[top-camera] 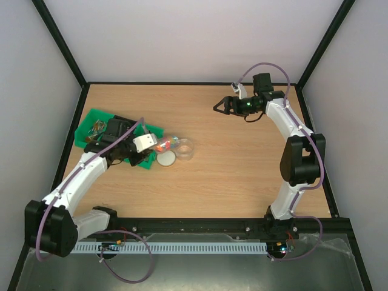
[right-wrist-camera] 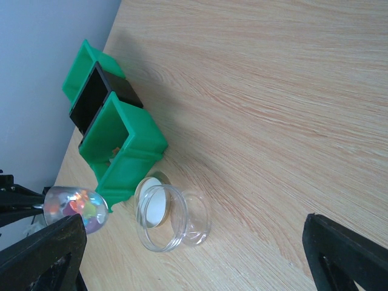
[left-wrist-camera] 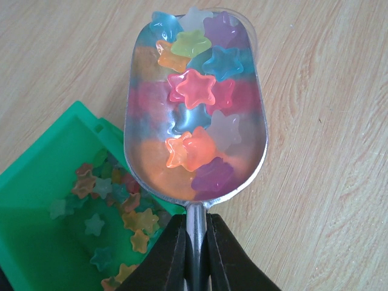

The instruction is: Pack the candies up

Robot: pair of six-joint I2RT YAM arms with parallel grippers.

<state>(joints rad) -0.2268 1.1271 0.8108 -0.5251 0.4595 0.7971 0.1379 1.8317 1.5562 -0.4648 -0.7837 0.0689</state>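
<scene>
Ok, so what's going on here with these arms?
The left gripper is shut on the handle of a metal scoop loaded with star-shaped candies, held just beside the green bin. The clear jar looks empty, its lid lying next to it. The right gripper hangs open, far from everything.

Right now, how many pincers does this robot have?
2. The left pincer is shut on the handle of a metal scoop loaded with star-shaped candies, by the green bin. The right pincer hangs open above the table's far side. None seems hidden.
</scene>
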